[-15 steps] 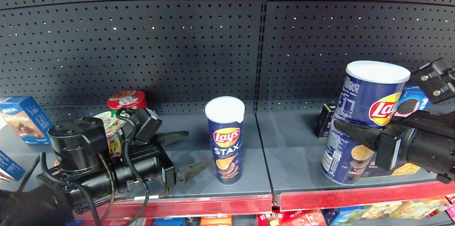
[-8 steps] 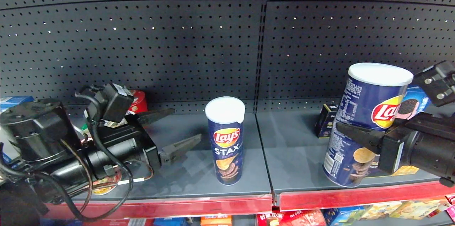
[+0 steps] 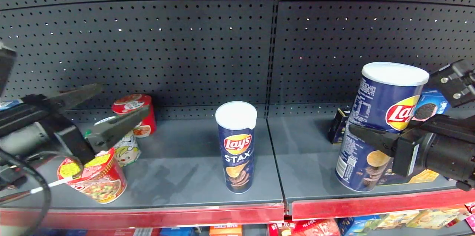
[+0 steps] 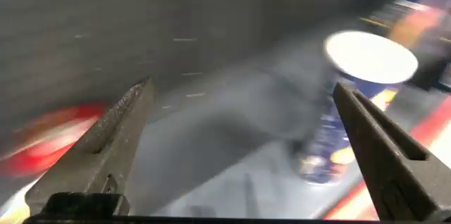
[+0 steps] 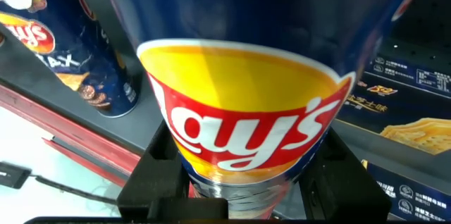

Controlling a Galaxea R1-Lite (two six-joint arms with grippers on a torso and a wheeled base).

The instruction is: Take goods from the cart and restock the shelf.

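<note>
The right gripper (image 3: 371, 137) clamps the tilted chip can (image 3: 386, 110) at the shelf (image 3: 308, 161). It should next stand the can flat, then release. The left gripper (image 3: 120, 100) is spread, empty.

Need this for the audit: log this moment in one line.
left gripper: open, empty | right gripper: shut on tilted can | second can: upright on shelf

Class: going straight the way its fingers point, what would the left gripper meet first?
Probably the pegboard back panel, beyond bare shelf; one of its fingers lines up near the upright chips can, but depth is unclear.
</note>
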